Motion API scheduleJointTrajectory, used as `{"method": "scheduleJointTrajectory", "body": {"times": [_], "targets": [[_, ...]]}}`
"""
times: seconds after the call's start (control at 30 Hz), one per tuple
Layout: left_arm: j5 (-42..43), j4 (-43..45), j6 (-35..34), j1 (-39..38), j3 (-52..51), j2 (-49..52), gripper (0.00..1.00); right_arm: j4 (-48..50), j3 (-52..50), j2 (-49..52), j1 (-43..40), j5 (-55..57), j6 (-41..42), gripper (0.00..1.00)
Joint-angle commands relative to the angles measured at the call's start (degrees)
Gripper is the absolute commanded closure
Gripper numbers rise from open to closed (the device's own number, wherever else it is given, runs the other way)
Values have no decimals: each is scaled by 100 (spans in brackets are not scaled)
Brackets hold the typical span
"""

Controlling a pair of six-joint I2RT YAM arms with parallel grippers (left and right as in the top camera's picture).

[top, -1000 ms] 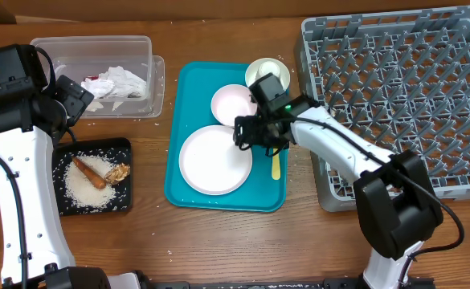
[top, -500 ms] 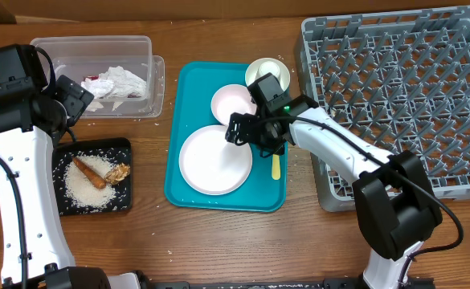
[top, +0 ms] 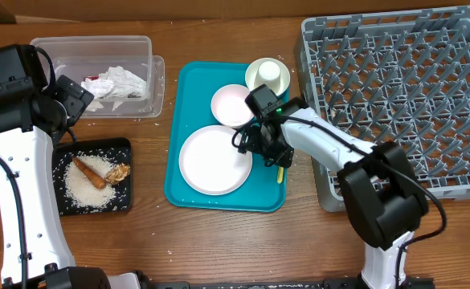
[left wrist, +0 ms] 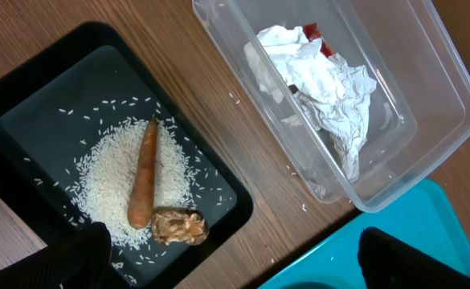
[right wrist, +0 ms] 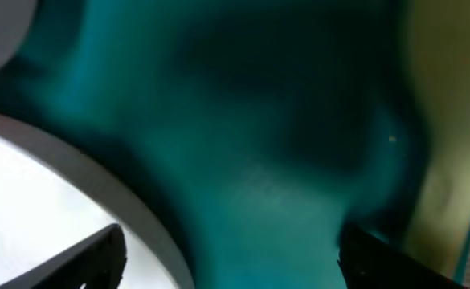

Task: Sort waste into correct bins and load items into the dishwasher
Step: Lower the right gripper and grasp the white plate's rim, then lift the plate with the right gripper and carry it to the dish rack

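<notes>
Low over the teal tray [top: 188, 96], the right tool [top: 259, 147] was held with jaws wide apart and nothing gripped, between the pink plate [top: 214, 160] and the yellow spoon [top: 280, 172] lying there, while the left tool [left wrist: 233, 263] was spread wide, empty, above the black tray [left wrist: 26, 112].

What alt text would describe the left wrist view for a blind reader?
A black tray holds white rice, a carrot-like stick and a brown chunk; beside it, a clear tub holds a crumpled napkin and red wrapper.
</notes>
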Motion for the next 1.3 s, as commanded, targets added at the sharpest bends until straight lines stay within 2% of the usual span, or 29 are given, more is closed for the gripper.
{"method": "scheduleJointTrajectory", "body": {"times": [0.0, 0.13, 0.47, 0.53, 0.67, 0.87, 1.07, 1.27], "targets": [[-94, 9, -101, -2, 13, 24, 0, 101, 83, 133, 136, 114, 7, 17], [-94, 9, -103, -2, 13, 24, 0, 101, 92, 133, 166, 114, 4, 24], [-96, 9, -101, -2, 13, 24, 0, 68, 120, 133, 166, -39, -107, 61], [-96, 9, -101, -2, 13, 24, 0, 31, 162, 133, 166, -42, -105, 71], [-94, 9, -103, -2, 13, 24, 0, -295, 428, 122, 166, -39, -125, 96], [-96, 9, -103, -2, 13, 24, 0, -1145, 1121, 70, 153, -57, -299, 96], [-94, 9, -103, -2, 13, 24, 0, -2105, 1786, -131, 63, -234, -1005, 96], [-96, 9, -103, -2, 13, 24, 0, -2800, 2234, -577, -223, -181, -1349, 96]]}}
